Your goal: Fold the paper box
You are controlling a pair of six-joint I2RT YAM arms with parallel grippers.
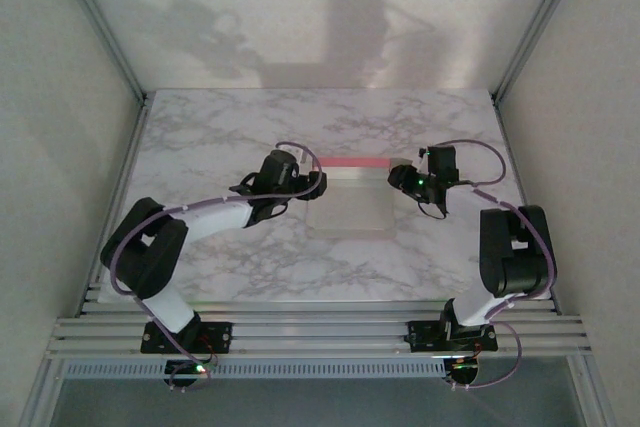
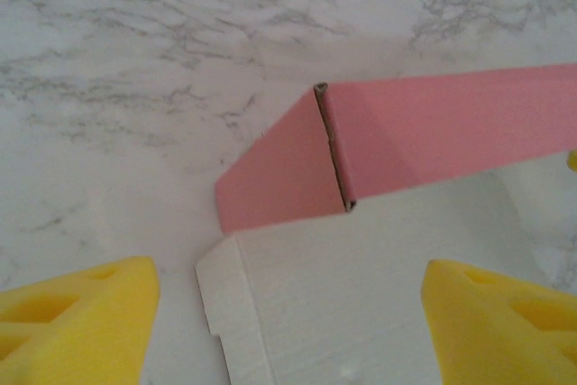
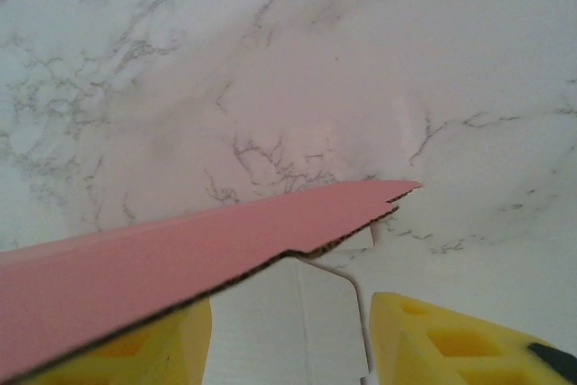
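The left claw [image 2: 288,286] has its two yellow fingers [image 2: 81,322] spread wide, one on each side of the left far corner of the paper box [image 1: 348,205]. It pinches nothing. The right claw [image 3: 288,313] is at the box's right far corner, and its fingers are apart too. The pink flap [image 3: 180,268] crosses in front of one finger, but I cannot tell if they touch. The box lies white side up in the middle of the marble table [image 1: 220,117], and the long pink flap stands up along the box's far edge. I think the flap could flop back down if nothing props it up. The little side flap [image 2: 275,173] at the box's left corner could bend the wrong way if the left claw closes on it crooked. A hard push could slide the whole box, because it looks thin and light. Each arm starts on the near side of the box, bends its elbow out past the box's side, and points its wrist in at a far corner.
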